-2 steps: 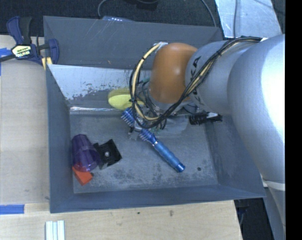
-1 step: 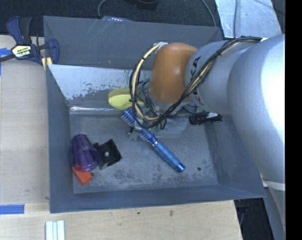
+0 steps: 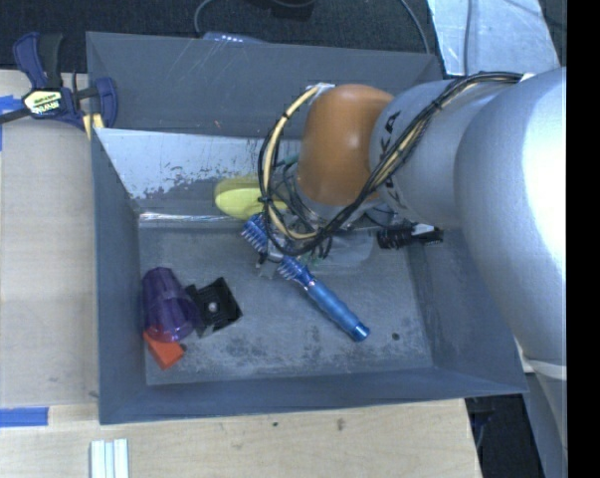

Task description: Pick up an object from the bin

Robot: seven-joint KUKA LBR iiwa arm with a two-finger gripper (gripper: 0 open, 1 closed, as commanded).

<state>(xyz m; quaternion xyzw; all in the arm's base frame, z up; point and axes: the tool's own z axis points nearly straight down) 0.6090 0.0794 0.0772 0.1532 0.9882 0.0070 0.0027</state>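
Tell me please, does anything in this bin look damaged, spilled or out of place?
Nothing looks spilled or broken. The blue brush lies slanted mid-bin, the purple toy is in the view's lower left corner, and a yellow thing is at the back. The bin's back wall and floor show dark scuff marks.

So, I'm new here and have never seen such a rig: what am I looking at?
One camera looks down into a grey metal bin. The big silver shape from the right is a robot arm; the orange dome is its wrist cover. It hangs over the bin's back middle, above a blue brush and beside a yellow thing. At the left lie a purple piece, a black piece and an orange block. Whether it holds anything is hidden.
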